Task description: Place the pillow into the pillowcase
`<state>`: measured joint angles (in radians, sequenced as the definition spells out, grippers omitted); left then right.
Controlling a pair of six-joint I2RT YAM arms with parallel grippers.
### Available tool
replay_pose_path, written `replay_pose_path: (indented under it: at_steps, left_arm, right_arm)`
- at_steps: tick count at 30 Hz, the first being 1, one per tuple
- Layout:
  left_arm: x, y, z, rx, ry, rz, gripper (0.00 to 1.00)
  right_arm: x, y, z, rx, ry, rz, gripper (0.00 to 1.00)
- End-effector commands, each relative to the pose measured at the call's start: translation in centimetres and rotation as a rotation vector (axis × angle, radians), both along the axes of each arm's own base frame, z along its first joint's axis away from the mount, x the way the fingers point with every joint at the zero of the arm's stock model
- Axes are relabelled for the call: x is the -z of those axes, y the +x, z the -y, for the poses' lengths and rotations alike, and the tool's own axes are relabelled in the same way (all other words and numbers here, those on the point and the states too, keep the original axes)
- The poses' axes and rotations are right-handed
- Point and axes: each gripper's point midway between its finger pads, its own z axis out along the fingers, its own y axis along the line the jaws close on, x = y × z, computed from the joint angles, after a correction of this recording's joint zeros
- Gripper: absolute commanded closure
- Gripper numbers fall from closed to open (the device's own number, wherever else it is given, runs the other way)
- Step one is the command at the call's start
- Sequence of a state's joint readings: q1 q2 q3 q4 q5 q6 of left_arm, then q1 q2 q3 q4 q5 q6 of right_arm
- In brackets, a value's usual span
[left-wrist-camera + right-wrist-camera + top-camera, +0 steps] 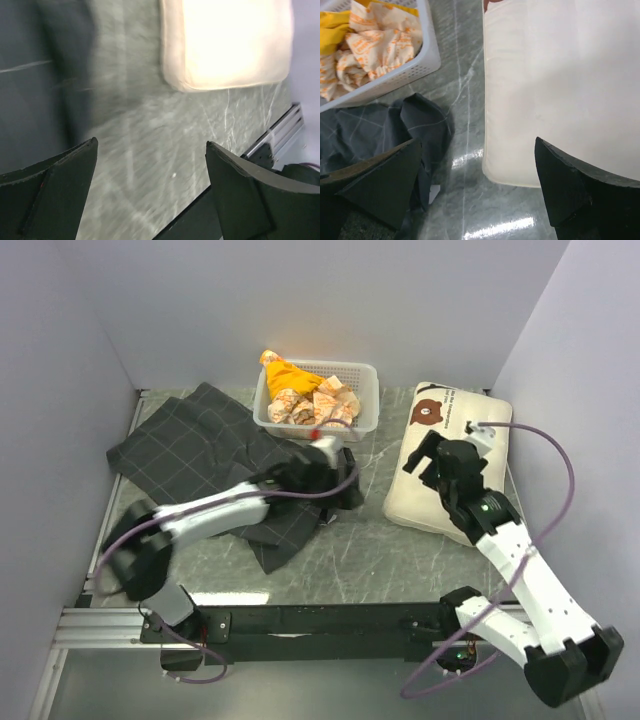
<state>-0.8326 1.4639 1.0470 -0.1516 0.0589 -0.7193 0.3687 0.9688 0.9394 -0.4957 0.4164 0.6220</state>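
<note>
Both tools are spread and empty. The left tool [330, 455] hangs over the right edge of the pillowcase [190, 445], and the right tool [425, 455] is above the pillow [410, 502] at far right. The case lies crumpled on the tabletop [370, 550], so I'd say a pinch could catch both layers and close its mouth.

Three plain, pale lavender-grey walls box in the workspace: a back wall [330, 300], a left wall [50, 390] and a right wall [590, 360], all bare and evenly lit. The tabletop [360, 550] has a grey-green stone look with thin white veins, and its polished surface shows soft white glare [465, 157] in the right wrist view. A silver aluminium rail [100, 625] edges its near side, beside a black bar [320, 618].
</note>
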Motion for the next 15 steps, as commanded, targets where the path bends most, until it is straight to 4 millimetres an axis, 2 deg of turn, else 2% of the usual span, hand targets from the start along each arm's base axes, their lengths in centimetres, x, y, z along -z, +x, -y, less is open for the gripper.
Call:
replay_pose_path:
  at_steps: [1, 3, 5, 6, 8, 10, 12, 13, 15]
  left_arm:
    - [0.3, 0.9, 9.1, 0.062, -0.057, 0.044, 0.06]
    - [2.4, 1.8, 11.9, 0.067, -0.042, 0.021, 0.05]
    - [3.8, 2.2, 13.2, 0.056, -0.045, -0.015, 0.04]
    - [5.0, 3.0, 13.7, 0.015, -0.027, -0.017, 0.03]
    - [5.0, 3.9, 14.6, -0.026, -0.068, -0.003, 0.01]
    - [6.0, 4.3, 15.8, -0.019, -0.096, -0.015, 0.01]
    - [6.8, 4.3, 17.0, 0.006, -0.112, -0.027, 0.01]
    - [6.1, 4.2, 17.9, 0.024, -0.162, -0.007, 0.01]
    - [6.5, 3.6, 18.6, 0.066, -0.205, -0.023, 0.01]
  right_arm:
    - [-1.8, -2.5, 0.8, 0.023, 0.072, 0.053, 0.0]
    - [-2.1, -3.4, 1.0, 0.013, 0.078, 0.064, 0.0]
    - [-1.9, -3.9, 1.2, 0.008, 0.074, 0.06, 0.0]
    - [-1.9, -4.3, 1.2, 0.004, 0.074, 0.062, 0.0]
    - [-1.7, -4.6, 1.2, -0.008, 0.078, 0.061, 0.0]
    - [-1.5, -4.7, 1.0, -0.018, 0.081, 0.06, 0.0]
    - [-1.4, -4.7, 0.9, -0.023, 0.088, 0.065, 0.0]
    - [-1.2, -4.7, 0.8, -0.026, 0.086, 0.062, 0.0]
    - [-1.0, -4.6, 0.9, -0.022, 0.079, 0.055, 0.0]
